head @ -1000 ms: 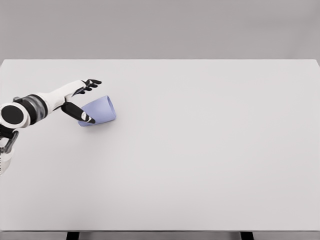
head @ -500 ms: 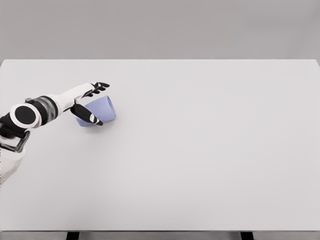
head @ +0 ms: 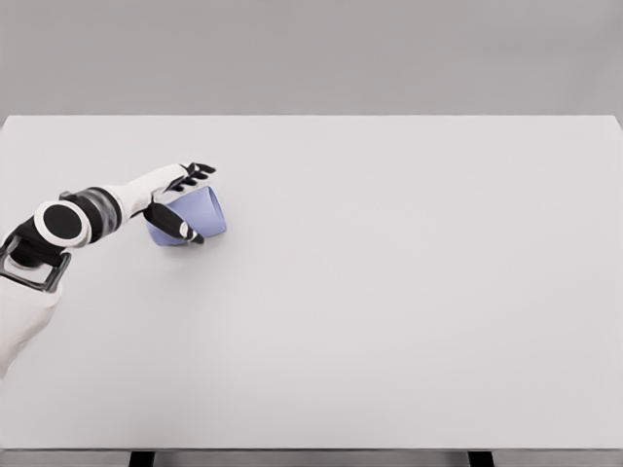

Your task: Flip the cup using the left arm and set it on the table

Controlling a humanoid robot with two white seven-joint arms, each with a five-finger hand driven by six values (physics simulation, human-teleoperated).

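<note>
Reaching in from the left edge of the bench [head: 389, 321], the robot's left hand [head: 173, 199] sits right at a pale blue cup [head: 192, 216], which lies tipped on its side in the left part of the white surface, somewhat nearer the far edge than the near one. From where I stand the cup's wider end points toward the right and slightly toward the far edge, its narrower end toward the wrist. The dark fingers [head: 200, 171] are stretched out over the far side of the cup, held close to each other rather than fanned, while the thumb [head: 180, 229] crosses the cup's near side, so the cup is bracketed between them. Whether they are actually squeezing it or only touching I cannot tell. The white forearm [head: 125, 199] runs back to a round dark joint [head: 60, 223] near the left edge. The cup rests on the bench, well apart from every corner.
</note>
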